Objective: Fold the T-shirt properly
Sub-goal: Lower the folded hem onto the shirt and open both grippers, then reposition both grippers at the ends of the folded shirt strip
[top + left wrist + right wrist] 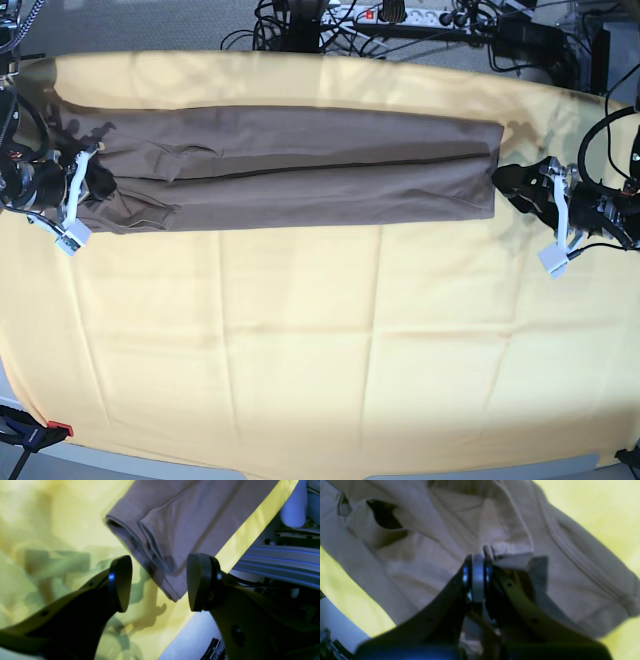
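The taupe T-shirt (300, 175) lies folded into a long narrow strip across the yellow cloth (320, 350). My right gripper (478, 563) is shut on a fold of the shirt's fabric (425, 562) at its sleeve and neck end; in the base view it sits at the strip's left end (95, 180). My left gripper (158, 583) is open, its fingers (122, 582) straddling the corner of the shirt's folded hem end (175, 530) without closing on it. In the base view it is at the strip's right end (512, 185).
The yellow cloth covers most of the table (60, 445). Its edge and the robot's base parts (280, 560) lie close to the left gripper. Cables and a power strip (400, 20) lie on the floor behind the table.
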Robot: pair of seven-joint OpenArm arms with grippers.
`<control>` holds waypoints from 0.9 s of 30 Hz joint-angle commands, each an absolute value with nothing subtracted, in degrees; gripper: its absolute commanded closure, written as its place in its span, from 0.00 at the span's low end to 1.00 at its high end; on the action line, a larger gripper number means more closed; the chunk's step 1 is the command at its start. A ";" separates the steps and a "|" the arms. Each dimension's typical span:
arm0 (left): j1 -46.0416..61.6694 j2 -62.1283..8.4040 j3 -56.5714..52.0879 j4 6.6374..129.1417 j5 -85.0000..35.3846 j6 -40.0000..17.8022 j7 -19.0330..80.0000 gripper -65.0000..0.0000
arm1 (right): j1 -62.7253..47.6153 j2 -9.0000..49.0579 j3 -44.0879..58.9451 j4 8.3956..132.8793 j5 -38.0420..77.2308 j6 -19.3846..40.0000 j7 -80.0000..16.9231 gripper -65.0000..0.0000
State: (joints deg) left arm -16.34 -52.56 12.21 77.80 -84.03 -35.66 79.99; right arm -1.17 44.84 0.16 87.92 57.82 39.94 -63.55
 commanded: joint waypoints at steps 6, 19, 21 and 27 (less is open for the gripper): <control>-17.47 -54.02 11.55 78.37 -85.00 -36.01 80.00 0.44 | -0.51 47.64 0.80 88.77 58.43 40.00 -68.01 1.00; -18.96 -55.94 11.53 78.37 -85.00 -37.89 80.00 0.44 | -2.24 51.07 1.10 90.30 63.88 40.00 -69.52 0.42; -18.90 -57.54 11.55 78.37 -85.00 -37.91 79.94 0.44 | -2.26 52.29 2.28 92.33 69.89 40.00 -70.67 0.50; -18.90 -60.86 11.53 78.37 -85.00 -37.91 79.94 0.44 | -2.35 52.12 6.98 95.26 85.00 40.00 -80.00 0.54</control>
State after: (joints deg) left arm -17.78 -59.42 12.21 77.80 -84.01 -37.74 79.96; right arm -3.05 50.70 6.17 94.65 84.16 40.07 -80.44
